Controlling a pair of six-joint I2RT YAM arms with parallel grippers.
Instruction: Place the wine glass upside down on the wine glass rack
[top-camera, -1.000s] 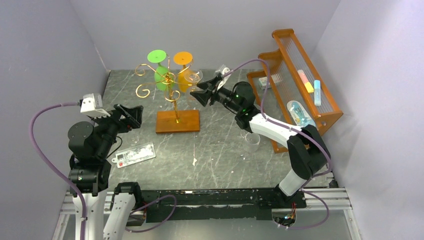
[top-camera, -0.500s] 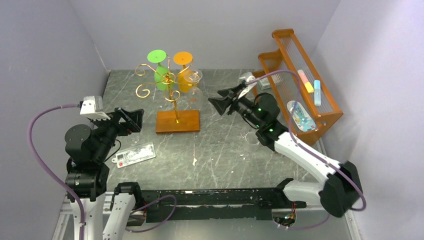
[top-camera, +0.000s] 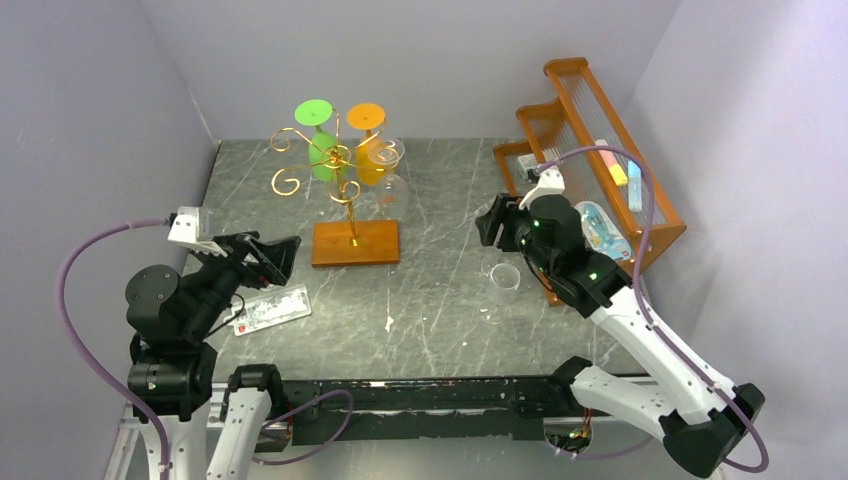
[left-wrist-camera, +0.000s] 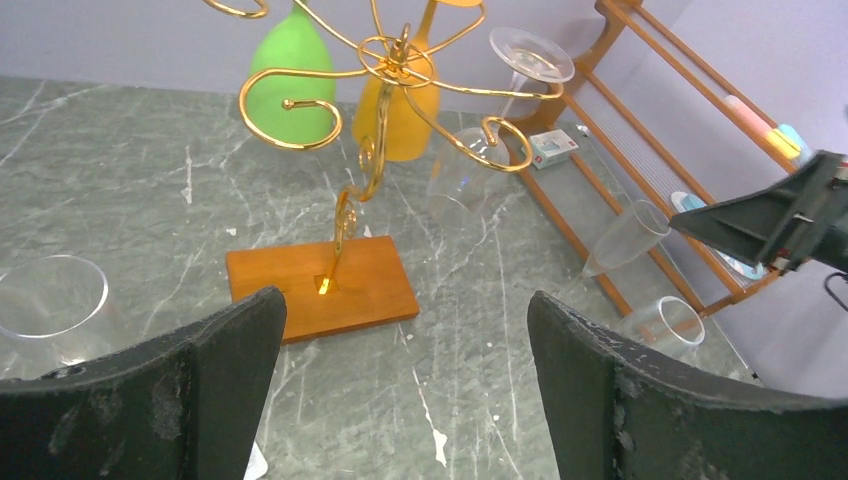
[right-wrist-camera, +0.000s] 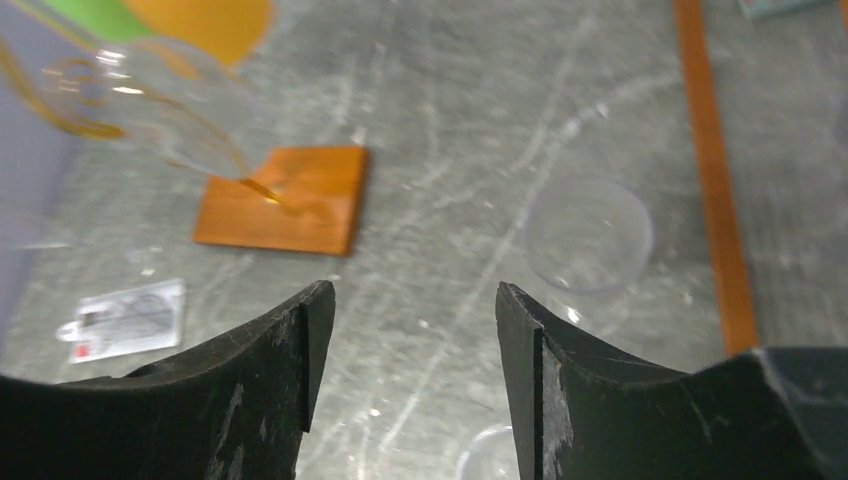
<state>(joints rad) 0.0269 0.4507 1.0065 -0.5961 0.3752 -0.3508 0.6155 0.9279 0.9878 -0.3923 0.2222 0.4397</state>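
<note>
A clear wine glass (top-camera: 388, 182) hangs upside down by its foot on the right arm of the gold wire wine glass rack (top-camera: 347, 200), which stands on a wooden base (top-camera: 355, 243). A green glass (top-camera: 322, 152) and an orange glass (top-camera: 370, 158) hang on the same rack. The left wrist view shows the clear wine glass (left-wrist-camera: 468, 170) under a scroll arm of the rack (left-wrist-camera: 385, 75). My right gripper (top-camera: 492, 222) is open and empty, well right of the rack. My left gripper (top-camera: 276, 256) is wide open and empty, left of the base.
A slatted orange shelf (top-camera: 600, 170) with small items stands at the right. A clear tumbler (top-camera: 505, 277) sits on the table below my right gripper, and another clear glass stands near it. A card (top-camera: 268, 308) lies near my left arm, beside another clear glass (left-wrist-camera: 50, 300).
My right gripper has drawn back from the rack to the right with its jaws spreading wider. The clear wine glass stays hanging on the rack. My left arm shifted slightly.
</note>
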